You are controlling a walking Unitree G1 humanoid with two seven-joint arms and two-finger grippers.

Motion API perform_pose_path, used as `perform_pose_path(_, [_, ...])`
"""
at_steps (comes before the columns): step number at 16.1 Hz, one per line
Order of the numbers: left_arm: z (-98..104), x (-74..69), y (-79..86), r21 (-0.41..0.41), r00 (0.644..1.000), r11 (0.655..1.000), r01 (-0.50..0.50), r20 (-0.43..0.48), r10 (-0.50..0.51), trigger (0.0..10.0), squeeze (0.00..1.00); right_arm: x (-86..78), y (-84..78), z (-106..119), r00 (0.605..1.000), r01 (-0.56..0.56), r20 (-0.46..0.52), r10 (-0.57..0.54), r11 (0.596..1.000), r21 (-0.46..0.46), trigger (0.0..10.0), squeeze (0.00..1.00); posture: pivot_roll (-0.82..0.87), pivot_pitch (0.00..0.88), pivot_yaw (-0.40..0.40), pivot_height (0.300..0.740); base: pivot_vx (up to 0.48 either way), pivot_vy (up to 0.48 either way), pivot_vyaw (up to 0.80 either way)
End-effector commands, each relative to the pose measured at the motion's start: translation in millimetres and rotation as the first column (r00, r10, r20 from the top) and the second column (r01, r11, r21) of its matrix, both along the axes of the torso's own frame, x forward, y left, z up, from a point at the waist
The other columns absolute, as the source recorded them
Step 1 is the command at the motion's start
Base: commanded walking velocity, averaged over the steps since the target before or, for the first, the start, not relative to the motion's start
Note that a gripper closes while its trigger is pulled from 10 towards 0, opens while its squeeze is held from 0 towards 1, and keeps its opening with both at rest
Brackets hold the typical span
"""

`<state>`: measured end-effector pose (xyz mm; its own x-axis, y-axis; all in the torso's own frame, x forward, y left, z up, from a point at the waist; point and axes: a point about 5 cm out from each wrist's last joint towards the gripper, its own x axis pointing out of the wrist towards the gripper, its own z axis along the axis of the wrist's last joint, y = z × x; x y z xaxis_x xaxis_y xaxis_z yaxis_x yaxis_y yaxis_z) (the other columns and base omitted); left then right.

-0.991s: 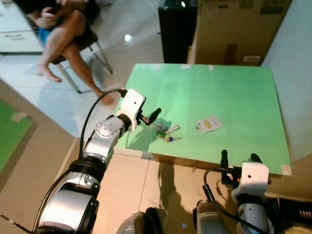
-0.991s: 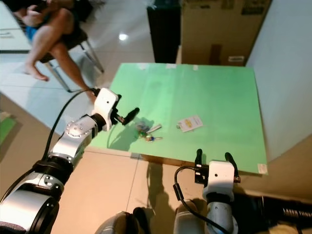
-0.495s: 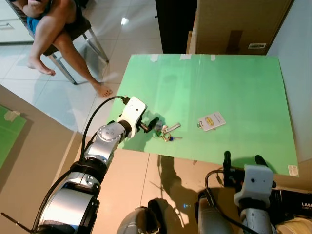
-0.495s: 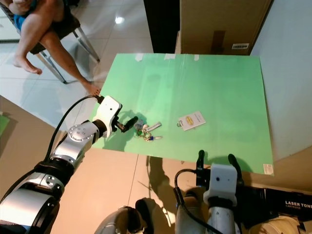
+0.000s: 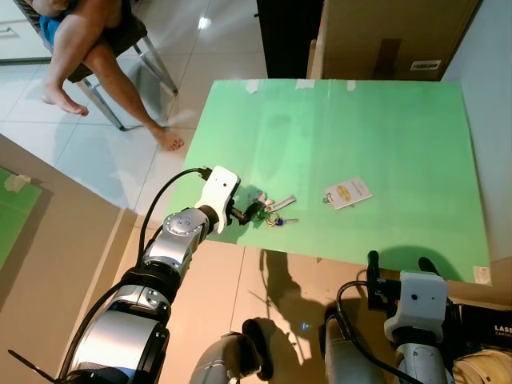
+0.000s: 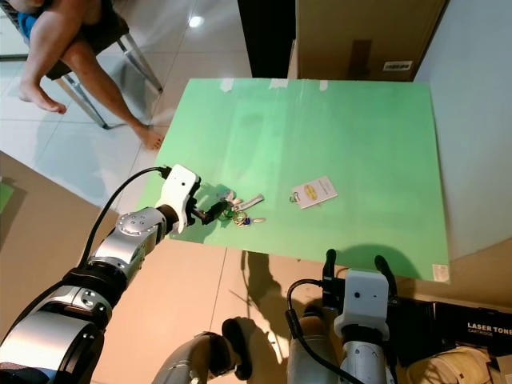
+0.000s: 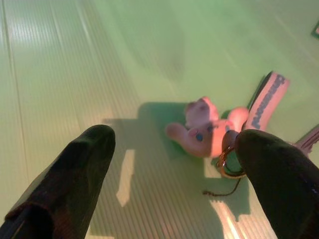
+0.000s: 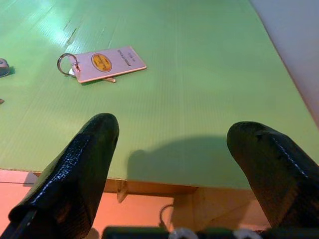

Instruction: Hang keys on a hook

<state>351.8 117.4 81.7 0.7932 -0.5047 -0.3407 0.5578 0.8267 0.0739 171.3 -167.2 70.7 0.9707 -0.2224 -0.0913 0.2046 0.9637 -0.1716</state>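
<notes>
Green and flat, the big green table top (image 5: 384, 136) has a small bunch of keys (image 5: 270, 212) lying near its near left edge. The bunch has a little pink bear charm (image 7: 202, 128), a pink strap tag with dark letters (image 7: 266, 99), a thin metal ring (image 7: 227, 162) and some silvery and blue keys (image 6: 250, 210). The bunch lies flat. Its long way runs from left to right, with the bear and ring at the left end and the keys fanning out to the right and a bit far.

The left gripper (image 5: 250, 213) is low over the table, right at the left end of the bunch. Its two black fingers (image 7: 75, 169) are spread wide apart. One finger is at the ring and the other is out on bare table, with the bear between them.

A pink card with a yellow oval and a metal ring (image 8: 102, 63) lies to the right of the keys, well apart from them.

The right gripper (image 6: 357, 272) hangs just past the near edge of the table, with its fingers (image 8: 84, 159) spread wide and holding nothing.

A person's bare legs on a chair (image 5: 88, 60) are at the far left. A brown cardboard box (image 5: 392, 36) stands beyond the far edge of the table.
</notes>
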Motion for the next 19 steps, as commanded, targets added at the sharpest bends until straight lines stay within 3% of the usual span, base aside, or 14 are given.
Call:
perform_pose_path(1, [-7,-3.7,8.2,-0.003,0.999,1.000,-0.024,-0.039,0.024,10.0,0.00,-3.3,5.1,-1,1.000,-0.002,-0.016,0.002,1.000,0.011,10.0,0.00,-0.39,0.302,0.224,0.740,0.000,0.000,0.00])
perform_pose_path(5, [3,-2.0,18.6,-0.017,0.998,0.998,-0.058,-0.023,0.057,10.0,0.00,-7.0,7.0,-3,1.000,0.019,-0.022,-0.018,1.000,0.020,10.0,0.00,-0.39,0.305,0.247,0.740,0.000,0.000,0.00])
perform_pose_path(8, [4,-11.8,15.7,0.005,1.000,1.000,0.002,0.021,-0.002,10.0,0.00,-7.7,8.9,-5,0.999,0.017,-0.028,-0.017,1.000,0.023,10.0,0.00,-0.38,0.303,0.247,0.740,0.000,0.000,0.00])
perform_pose_path(12, [-4,-24.5,12.9,-0.004,1.000,1.000,0.017,-0.007,-0.017,10.0,0.00,-3.2,7.4,-5,1.000,0.004,-0.026,-0.003,1.000,0.014,10.0,0.00,-0.38,0.288,0.228,0.740,0.000,0.000,0.00])
perform_pose_path(19, [-19,-35.3,-23.7,-0.092,0.999,0.996,0.013,-0.031,-0.016,10.0,0.00,2.8,-2.9,2,0.994,-0.103,-0.046,0.101,0.993,-0.048,10.0,0.00,-0.42,0.272,0.127,0.740,0.000,0.000,0.00])
